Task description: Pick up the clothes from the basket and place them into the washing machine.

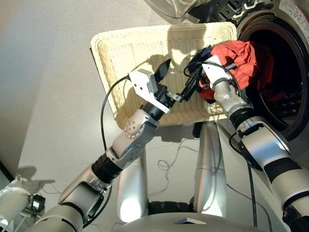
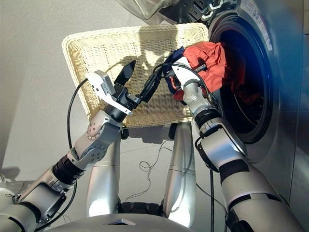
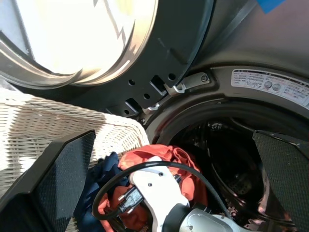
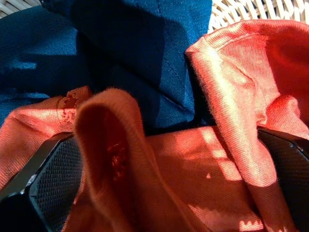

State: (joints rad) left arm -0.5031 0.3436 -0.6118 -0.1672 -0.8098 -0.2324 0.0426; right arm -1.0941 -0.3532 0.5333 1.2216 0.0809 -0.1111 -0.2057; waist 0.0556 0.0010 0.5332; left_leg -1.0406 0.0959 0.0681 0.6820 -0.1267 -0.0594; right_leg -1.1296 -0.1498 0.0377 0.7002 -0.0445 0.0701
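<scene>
Right wrist view — coral-red garment (image 4: 193,174) between tool (image 4: 159,169) fingers

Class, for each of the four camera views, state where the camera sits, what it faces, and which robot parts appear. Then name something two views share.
Left eye: on the head, looking down at the basket and washing machine; both arms show.
Right eye: same head, same scene, both arms.
Left wrist: on the left arm, facing the washing machine's opening; open left end effector and the right wrist show.
Right wrist: on the right arm, facing the red garment and blue garment; right end effector shows.
Shared: both wrist views show the red garment.
</scene>
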